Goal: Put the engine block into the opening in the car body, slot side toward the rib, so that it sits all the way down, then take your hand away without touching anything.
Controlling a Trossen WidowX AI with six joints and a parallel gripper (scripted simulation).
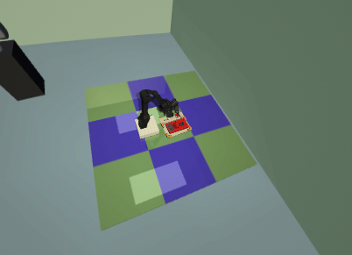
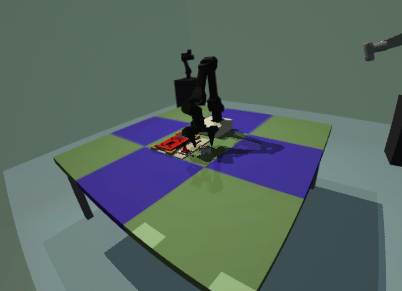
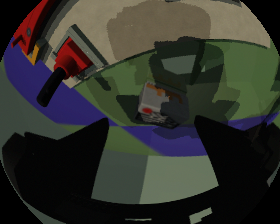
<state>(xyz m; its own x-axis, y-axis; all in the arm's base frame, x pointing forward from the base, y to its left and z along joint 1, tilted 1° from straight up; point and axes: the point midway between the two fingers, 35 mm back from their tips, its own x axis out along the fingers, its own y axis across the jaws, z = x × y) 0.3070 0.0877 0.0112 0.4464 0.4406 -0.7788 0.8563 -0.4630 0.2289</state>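
Observation:
The engine block [image 2: 206, 151] [image 3: 153, 101], a small grey block with orange and red marks, rests on the table just off the edge of the beige board. It is outside the car body. The red car body [image 1: 179, 126] [image 2: 169, 144] lies on that board; only a corner shows in the wrist view, at the upper left. Its opening and rib are too small or out of view to make out. My gripper [image 1: 174, 116] [image 2: 201, 143] [image 3: 153, 120] is open and empty, above the engine block, with the fingertips apart on either side of it in the wrist view.
The beige board [image 3: 231, 20] carries a grey holder with a red piece [image 3: 68, 57] that has a black handle, close to the left finger. The arm's pale base block [image 1: 148, 128] [image 2: 223, 126] stands beside the board. A dark pedestal [image 1: 19, 74] stands off the table.

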